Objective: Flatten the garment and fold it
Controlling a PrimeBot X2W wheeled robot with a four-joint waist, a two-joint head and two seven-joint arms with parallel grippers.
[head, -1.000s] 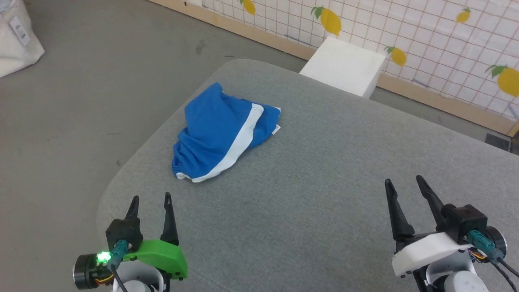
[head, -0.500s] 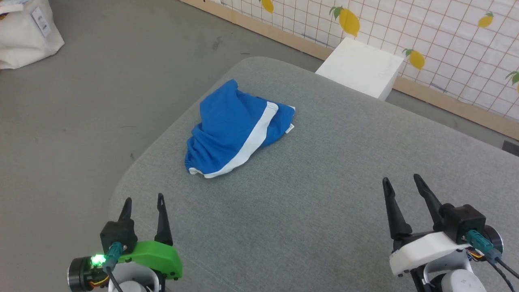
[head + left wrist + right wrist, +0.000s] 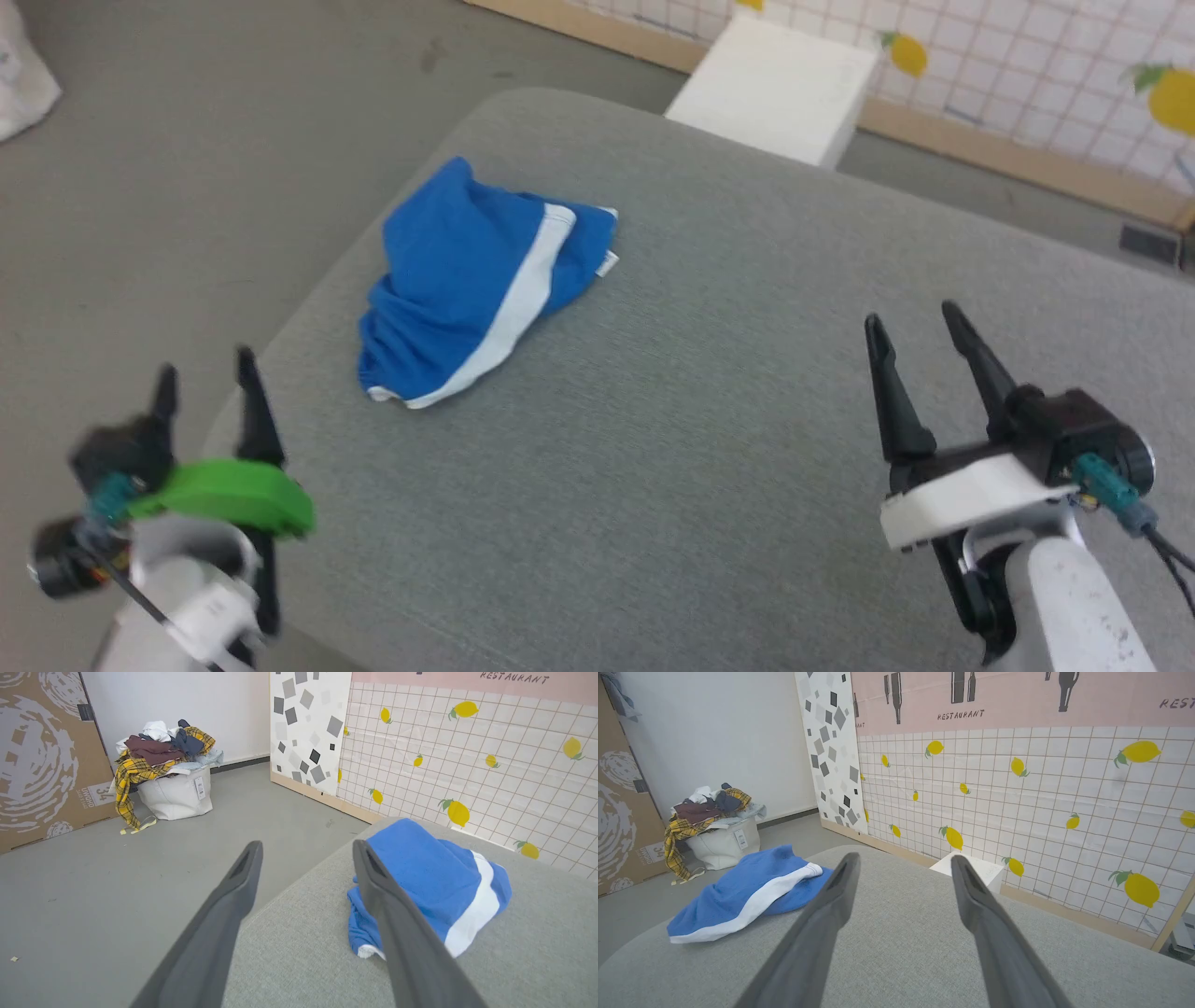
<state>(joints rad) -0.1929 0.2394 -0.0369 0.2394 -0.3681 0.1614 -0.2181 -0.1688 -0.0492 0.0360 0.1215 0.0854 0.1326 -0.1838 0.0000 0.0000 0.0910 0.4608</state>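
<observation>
The garment (image 3: pixel 467 280) is a bright blue crumpled heap with a broad white band and a small white tag, lying on the far left part of the grey padded surface (image 3: pixel 672 448). It shows again as the garment (image 3: pixel 434 882) in the left wrist view and the garment (image 3: pixel 747 891) in the right wrist view. My left gripper (image 3: pixel 205 369) hangs open near the surface's left edge, short of the cloth. My right gripper (image 3: pixel 910 317) stands open at the right, far from the cloth. Neither holds anything.
A white box (image 3: pixel 770 89) stands on the floor beyond the surface's far edge, before a tiled lemon-patterned wall (image 3: pixel 1017 793). A white laundry basket (image 3: pixel 175 795) heaped with clothes sits on the grey floor at the left, next to a cardboard panel (image 3: pixel 42 760).
The whole head view has shifted, so the camera has moved. My left gripper now sits further left and higher in the picture, blurred by motion. The garment lies as before.
</observation>
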